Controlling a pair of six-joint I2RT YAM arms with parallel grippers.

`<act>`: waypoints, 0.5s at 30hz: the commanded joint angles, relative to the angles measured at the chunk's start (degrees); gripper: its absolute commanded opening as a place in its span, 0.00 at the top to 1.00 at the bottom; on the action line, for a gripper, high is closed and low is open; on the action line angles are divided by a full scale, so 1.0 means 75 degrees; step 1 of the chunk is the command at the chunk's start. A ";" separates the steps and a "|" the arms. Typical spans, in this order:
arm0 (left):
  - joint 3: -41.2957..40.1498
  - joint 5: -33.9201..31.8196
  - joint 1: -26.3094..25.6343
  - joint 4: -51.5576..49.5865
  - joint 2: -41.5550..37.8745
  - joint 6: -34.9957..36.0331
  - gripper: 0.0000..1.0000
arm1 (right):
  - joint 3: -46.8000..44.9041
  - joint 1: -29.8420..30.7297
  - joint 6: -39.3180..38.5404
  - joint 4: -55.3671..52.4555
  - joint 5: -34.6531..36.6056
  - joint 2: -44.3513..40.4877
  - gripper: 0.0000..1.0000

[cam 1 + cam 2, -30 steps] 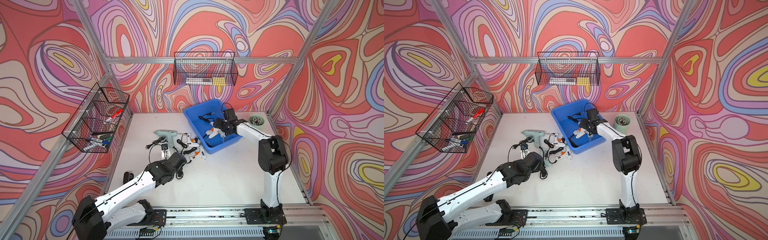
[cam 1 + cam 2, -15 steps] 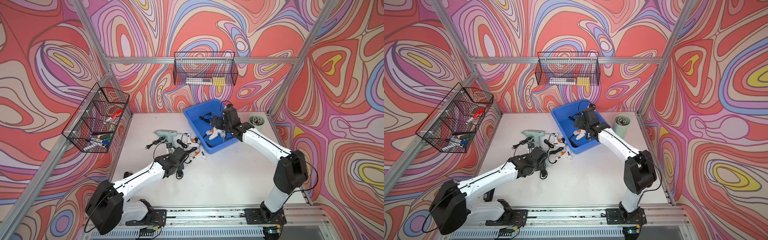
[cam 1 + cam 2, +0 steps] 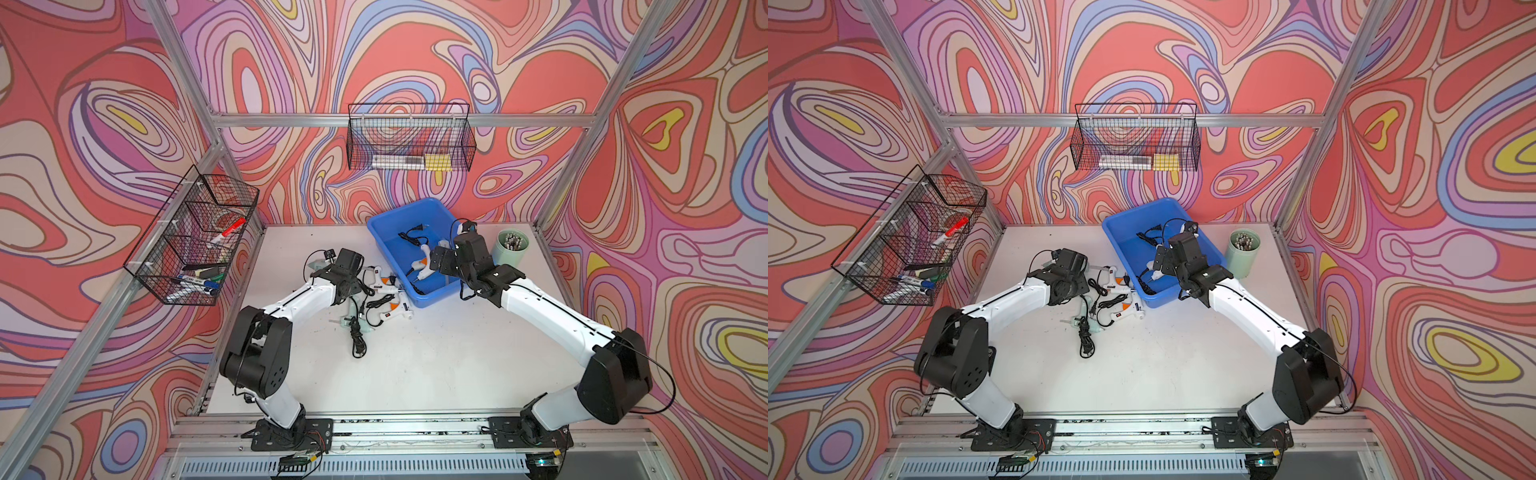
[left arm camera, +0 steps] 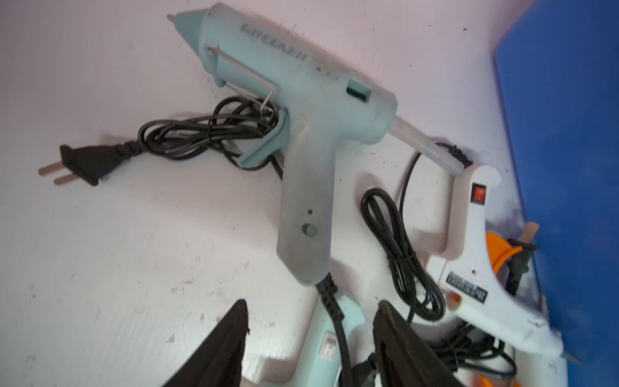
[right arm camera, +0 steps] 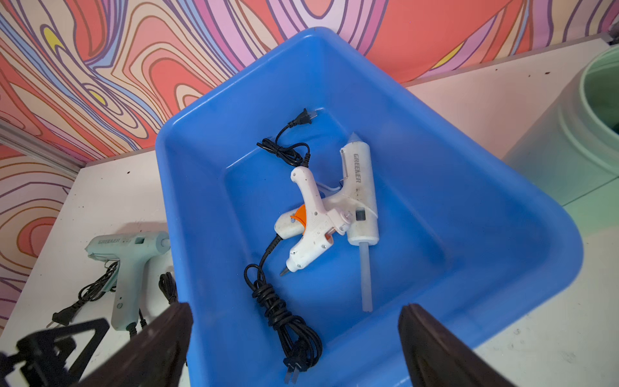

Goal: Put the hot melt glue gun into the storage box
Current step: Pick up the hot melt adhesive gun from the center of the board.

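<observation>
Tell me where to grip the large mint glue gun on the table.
Likely the handle, from above: the large mint glue gun lies flat on its side, and the handle is straight, slimmer than the barrel, its lower half clear of the cord bundle.

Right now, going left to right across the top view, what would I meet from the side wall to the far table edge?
Wire mesh basket of markers → coiled black cord on the table → blue storage box → pale green cup.

Smooth, glossy plastic is seen on the box (image 5: 452, 187). Matt, grimy plastic is seen on the teal gun (image 4: 311, 100) at its nine o'clock.
</observation>
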 commanded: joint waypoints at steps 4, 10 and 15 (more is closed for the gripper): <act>0.0990 0.0066 0.0296 -0.0382 0.1027 0.0381 0.36 | -0.0353 0.0140 0.0030 0.0163 0.0280 -0.0618 0.02; 0.1387 0.0208 0.0578 -0.0664 0.1628 0.0370 0.37 | -0.0509 0.0177 0.0054 0.0125 0.0373 -0.0809 0.02; 0.1485 0.0252 0.0623 -0.0729 0.1920 0.0440 0.37 | -0.0553 0.0222 0.0067 0.0160 0.0400 -0.0803 0.02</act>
